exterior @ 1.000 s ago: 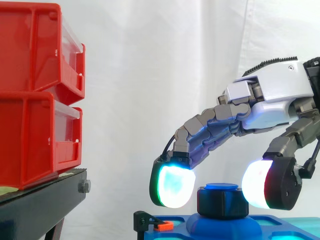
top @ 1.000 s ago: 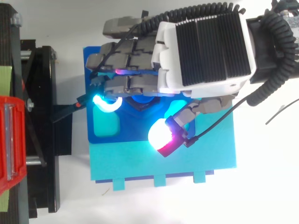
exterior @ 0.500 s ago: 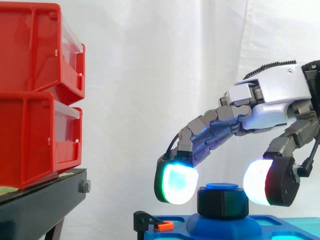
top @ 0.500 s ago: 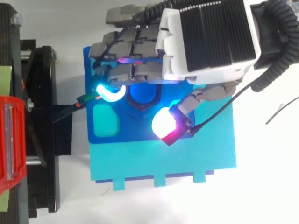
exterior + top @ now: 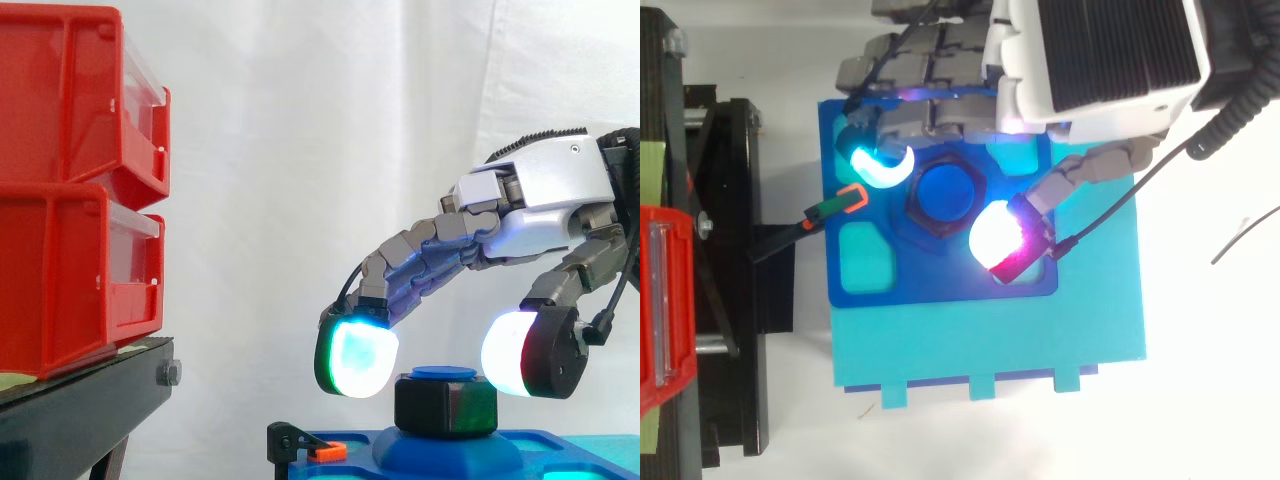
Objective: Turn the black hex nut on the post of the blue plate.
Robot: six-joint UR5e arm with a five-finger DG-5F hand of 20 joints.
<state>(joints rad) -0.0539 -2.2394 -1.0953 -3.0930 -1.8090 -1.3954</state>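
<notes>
At the far left, two red bins [image 5: 70,190] are stacked on a black stand [image 5: 85,400], with a white curtain [image 5: 300,120] hanging in soft folds behind. The bins are glossy moulded plastic with clear fronts. A black bracket with a small orange clip [image 5: 848,200] reaches from the stand to the left edge of the blue plate [image 5: 940,285].

The plate is a flat, matt, rounded-cornered slab with shallow cut-outs, lying on a larger turquoise base [image 5: 990,340]. At its middle rises a round blue post [image 5: 948,192] with a smooth flat cap. The black hex nut [image 5: 446,405] sits low on that post, just under the cap. It is thick, six-sided and slightly shiny.

The hand [image 5: 540,200] arches over the nut from the right. Its shell is smooth white and grey, and its fingers are jointed grey segments. The fingers are loosely bent and spread, with nothing clamped between them.

One glowing cyan-white fingertip [image 5: 358,358] hangs just left of the nut and, seen from above, beside its far-left corner and apart from it. The thumb pad [image 5: 1002,238], white shading to red, sits at the nut's right edge. Whether it touches cannot be told.

The nut appears to be released at this moment, so gripping and turning it are still to be done. How far it has been turned cannot be read.
</notes>
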